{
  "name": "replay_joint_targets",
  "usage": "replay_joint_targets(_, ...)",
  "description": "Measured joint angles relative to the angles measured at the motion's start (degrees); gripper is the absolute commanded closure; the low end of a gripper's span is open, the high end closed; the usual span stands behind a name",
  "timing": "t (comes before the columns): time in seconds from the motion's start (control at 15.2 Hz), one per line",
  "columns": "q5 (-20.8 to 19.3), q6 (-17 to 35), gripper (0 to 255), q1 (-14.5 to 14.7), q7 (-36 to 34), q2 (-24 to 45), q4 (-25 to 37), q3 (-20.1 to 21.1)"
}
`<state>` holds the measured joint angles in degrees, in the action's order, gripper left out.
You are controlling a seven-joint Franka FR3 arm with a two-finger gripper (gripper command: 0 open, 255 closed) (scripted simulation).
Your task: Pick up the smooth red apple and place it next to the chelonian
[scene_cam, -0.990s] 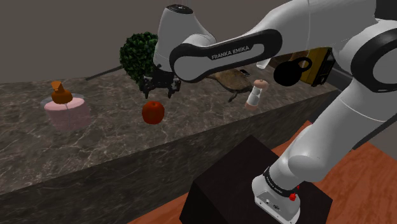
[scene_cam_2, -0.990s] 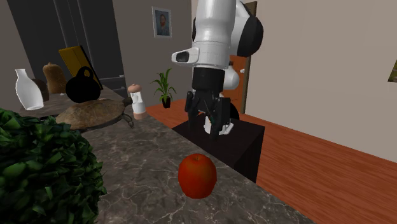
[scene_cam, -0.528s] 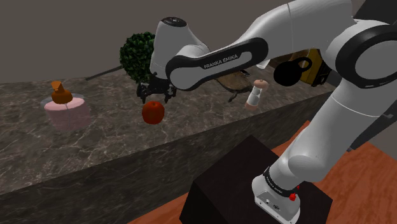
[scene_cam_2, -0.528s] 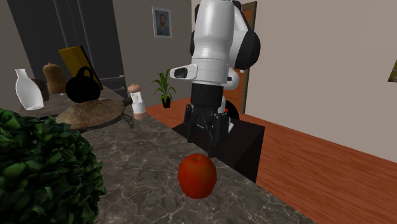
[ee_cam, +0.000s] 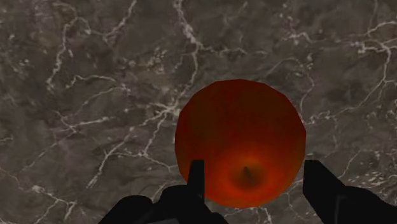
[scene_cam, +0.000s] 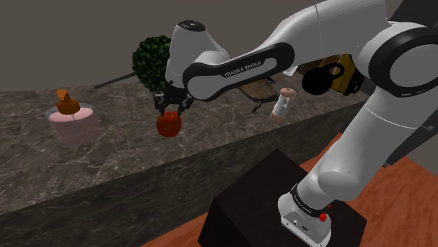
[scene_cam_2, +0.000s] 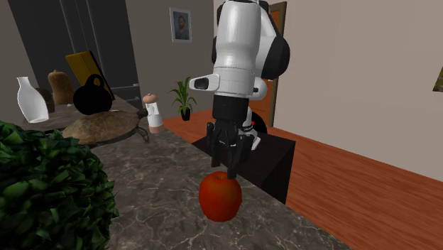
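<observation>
Fingers [ee_cam: 323, 186] flanking red apple [ee_cam: 240, 130] (spread apart)

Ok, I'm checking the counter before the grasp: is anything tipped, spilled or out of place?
Nothing stands out. The red apple sits upright on the veined counter, stem up, under the open gripper; the pepper mill stands upright.

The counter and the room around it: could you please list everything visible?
apple: 1, red, on the counter under the pincer
turtle figure: 1, brown, further along the counter
bush: 1, dark green, on the counter
mill: 1, white and tan, beside the turtle figure
jug: 1, black, behind the turtle figure
vase: 1, white, near the jug
tub: 1, pink, on the counter
counter: 1, dark marble
arm: 1, white
pincer: 1, black, open, astride the apple
</observation>
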<state>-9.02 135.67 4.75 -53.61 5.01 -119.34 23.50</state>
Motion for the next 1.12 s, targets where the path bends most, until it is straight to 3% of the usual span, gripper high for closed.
replay_joint_targets(0.59,-0.01,0.01,255,0.0,0.0,-0.01,0.02,-0.01)
replay_joint_targets(1.12,1.87,-4.94,255,-0.14,1.5,-2.32,2.92,0.19)
